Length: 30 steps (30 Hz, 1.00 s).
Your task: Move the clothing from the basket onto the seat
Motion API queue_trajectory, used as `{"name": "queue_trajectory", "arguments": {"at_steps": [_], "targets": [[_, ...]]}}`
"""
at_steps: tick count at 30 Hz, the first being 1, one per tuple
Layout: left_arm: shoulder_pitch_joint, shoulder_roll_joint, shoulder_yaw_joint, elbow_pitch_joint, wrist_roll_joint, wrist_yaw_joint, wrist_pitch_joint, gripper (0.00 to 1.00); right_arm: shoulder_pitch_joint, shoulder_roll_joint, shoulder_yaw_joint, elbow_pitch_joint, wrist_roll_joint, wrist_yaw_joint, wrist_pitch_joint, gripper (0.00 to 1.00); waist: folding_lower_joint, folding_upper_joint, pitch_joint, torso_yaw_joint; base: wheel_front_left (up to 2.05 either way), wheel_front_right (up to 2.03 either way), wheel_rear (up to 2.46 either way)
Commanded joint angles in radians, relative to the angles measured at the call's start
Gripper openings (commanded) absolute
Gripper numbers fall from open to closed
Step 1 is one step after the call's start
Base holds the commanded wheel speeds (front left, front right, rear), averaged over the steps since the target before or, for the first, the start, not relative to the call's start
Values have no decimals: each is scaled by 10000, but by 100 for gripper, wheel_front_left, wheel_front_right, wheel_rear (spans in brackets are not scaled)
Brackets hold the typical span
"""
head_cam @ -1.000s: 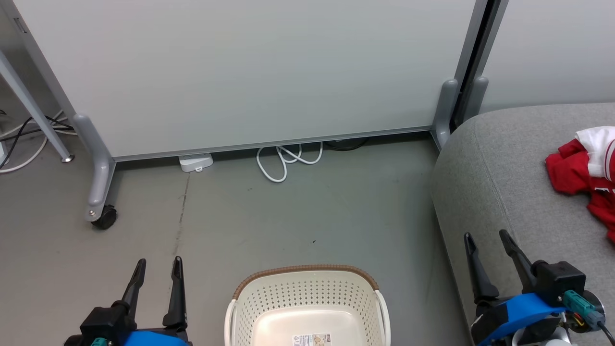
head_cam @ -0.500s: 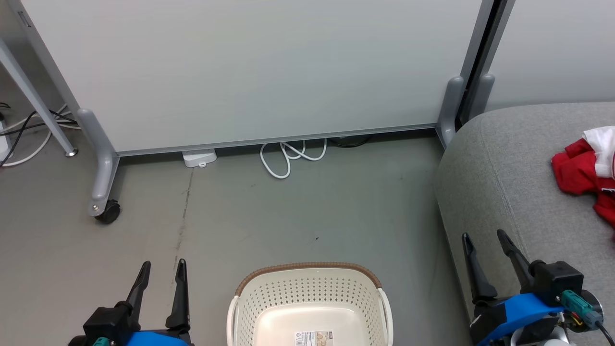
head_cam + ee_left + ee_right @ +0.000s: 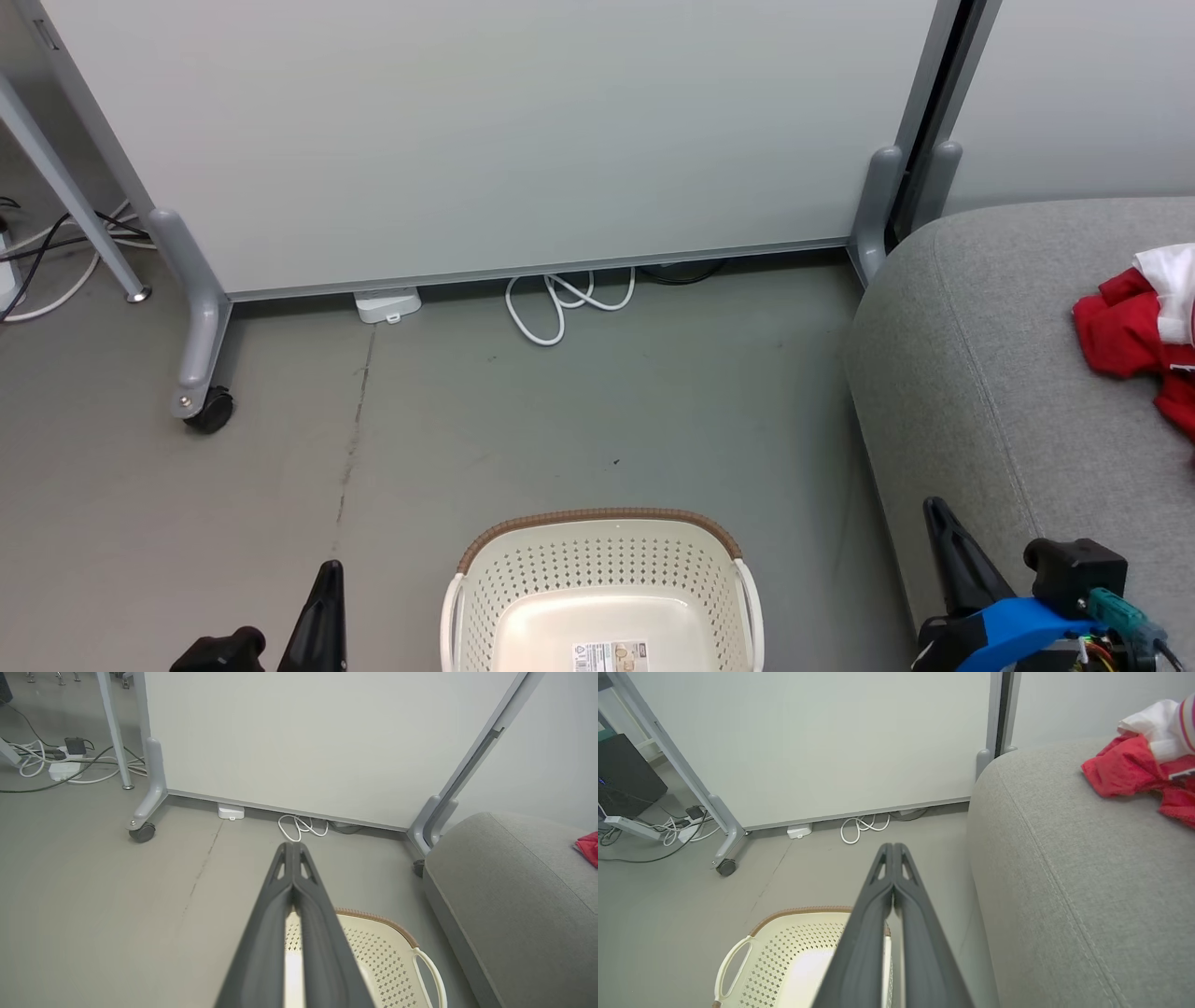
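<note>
So the red clothing (image 3: 1120,336) is lying in a heap on the grey sofa (image 3: 971,373), over at the right edge of the head view, well apart from the basket (image 3: 597,519). The basket is sitting on the floor just beside the sofa's end, and the part of its bottom I can see is showing nothing but a sticker (image 3: 607,656). The near end is cut off, so I can't vouch for that bit.

The left claw (image 3: 292,848) is pinched fully together with nothing in it, and the right claw (image 3: 891,847) is doing the same, its fingers pressed flat against each other. Both are hanging in the air, the left one above the floor beside the basket and the right one along the sofa's front edge.

To me this is looking like the wrap-up: arms tucking away, job pretty much done. To do it well, I'd be drawing both arms straight back, keeping the right one off the sofa and the left one off the basket rim so nothing gets nudged. I'd also peek at the hidden end of the basket before calling it done.

Versus half a second ago, both claws were spread open and sitting higher in the head view. Now they're shut and sinking toward the bottom edge. The clothing, basket and sofa aren't budging.
</note>
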Motion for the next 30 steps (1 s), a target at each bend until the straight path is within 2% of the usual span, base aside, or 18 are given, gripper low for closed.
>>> {"name": "queue_trajectory", "arguments": {"at_steps": [1,16,30], "targets": [[-220,38,110,-219,-469,-1,107,0,-158,-17,-60,-157,550,0,80,0,-1,0,-2,-6,0,0,0],[-546,-55,476,-470,-2933,-3,787,0,-290,-27,-170,-291,3344,0,480,0,-1,0,-12,-51,0,0,0],[-786,-129,746,-654,-4746,-5,1296,0,-412,-36,-275,-358,5400,1,792,0,-1,0,-20,-90,0,0,0]]}}
